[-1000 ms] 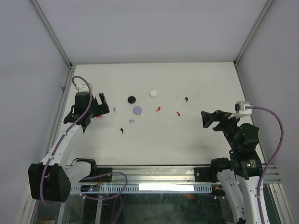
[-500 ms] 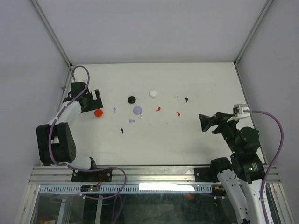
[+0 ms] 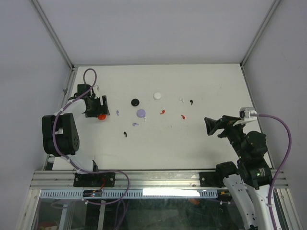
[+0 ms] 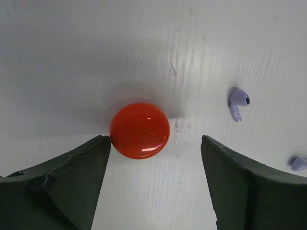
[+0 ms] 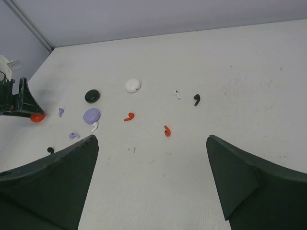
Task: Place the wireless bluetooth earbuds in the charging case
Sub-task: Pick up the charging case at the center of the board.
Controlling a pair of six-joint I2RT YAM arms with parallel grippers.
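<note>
My left gripper (image 3: 99, 107) is open and empty, low over the table, its jaws on either side of a round red case (image 4: 140, 130) that lies just beyond the tips (image 3: 101, 116). Purple earbuds (image 4: 238, 103) (image 3: 135, 124) lie to its right. Red earbuds (image 3: 162, 112) (image 5: 167, 131), white earbuds (image 3: 181, 99) (image 5: 94, 127) and black earbuds (image 3: 191, 102) (image 3: 125, 133) are scattered mid-table. My right gripper (image 3: 211, 125) is open and empty, held above the table at the right, apart from everything (image 5: 151, 143).
A black case (image 3: 135, 102), a white case (image 3: 157, 95) and a purple case (image 3: 141, 113) lie closed mid-table. The enclosure's walls and metal posts border the white table (image 3: 216, 86). My left arm is folded along the left edge.
My left gripper has come down to the red case that now sits at its tips. My right gripper barely moved.
</note>
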